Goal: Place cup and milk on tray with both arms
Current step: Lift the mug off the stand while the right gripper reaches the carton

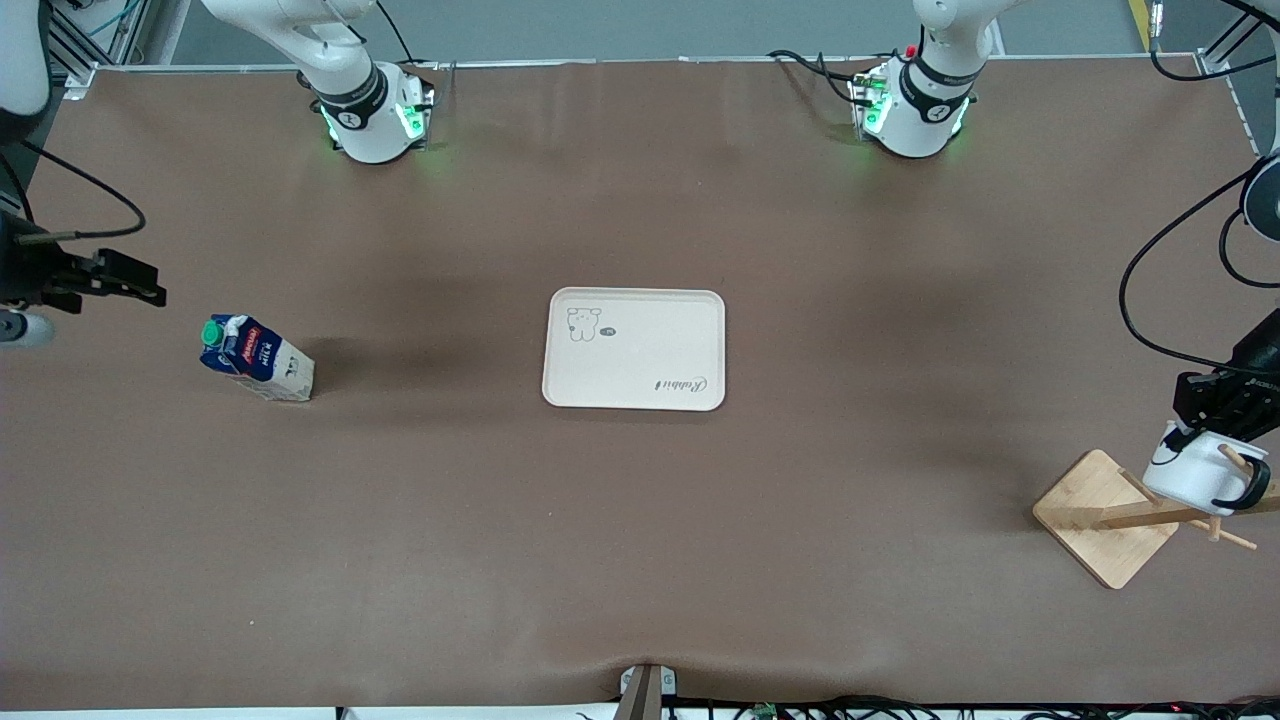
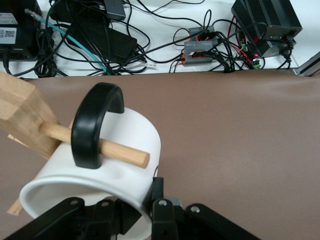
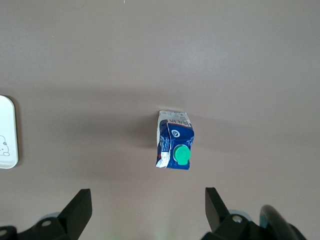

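The white cup (image 1: 1195,480) still has a wooden peg (image 2: 117,151) of the rack through its black handle. My left gripper (image 1: 1192,437) is shut on the cup's wall (image 2: 127,135), one finger inside the rim and one outside, in the left wrist view (image 2: 146,205). The blue and white milk (image 1: 256,358) with a green cap stands on the table toward the right arm's end. My right gripper (image 1: 140,280) is open and empty over the table beside it. In the right wrist view the milk (image 3: 175,147) lies ahead of the gripper (image 3: 147,205), not between its fingers. The cream tray (image 1: 650,345) is empty at mid-table.
The wooden rack (image 1: 1095,512) with its square base and pegs stands toward the left arm's end, near the front camera; its post shows in the left wrist view (image 2: 20,107). Cables and boxes (image 2: 200,45) lie past the table edge. The tray's corner shows in the right wrist view (image 3: 7,135).
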Action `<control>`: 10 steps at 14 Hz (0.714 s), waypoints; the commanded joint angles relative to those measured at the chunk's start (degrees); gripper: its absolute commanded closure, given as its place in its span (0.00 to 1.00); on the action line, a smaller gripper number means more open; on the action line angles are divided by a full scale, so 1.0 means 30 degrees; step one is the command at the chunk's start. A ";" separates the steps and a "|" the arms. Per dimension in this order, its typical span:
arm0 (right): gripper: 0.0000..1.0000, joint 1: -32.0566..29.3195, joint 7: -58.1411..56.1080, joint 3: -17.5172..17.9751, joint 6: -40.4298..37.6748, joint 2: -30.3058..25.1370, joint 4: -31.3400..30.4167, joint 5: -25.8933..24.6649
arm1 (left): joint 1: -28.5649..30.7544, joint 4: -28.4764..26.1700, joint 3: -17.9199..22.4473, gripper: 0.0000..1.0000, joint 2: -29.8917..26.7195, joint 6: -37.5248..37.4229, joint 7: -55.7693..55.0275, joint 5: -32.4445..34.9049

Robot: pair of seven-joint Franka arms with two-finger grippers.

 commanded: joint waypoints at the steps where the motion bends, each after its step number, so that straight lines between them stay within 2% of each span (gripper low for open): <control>1: 0.00 -0.0226 -0.0038 0.0024 -0.0176 0.0941 0.0328 0.0269 | 0.0240 -0.0377 -0.0068 1.00 -0.1185 -0.1781 -0.0166 -0.0529; 7: 0.00 -0.0663 -0.0096 -0.0005 -0.0089 0.1239 -0.0666 0.0035 | 0.0357 -0.0407 0.0048 1.00 -0.2358 -0.5154 -0.3329 -0.0236; 10: 0.00 -0.1132 -0.0126 -0.0005 0.2274 0.0831 -0.3059 0.0005 | 0.0328 -0.0407 -0.0039 1.00 -0.2593 -0.6294 -0.5373 -0.0207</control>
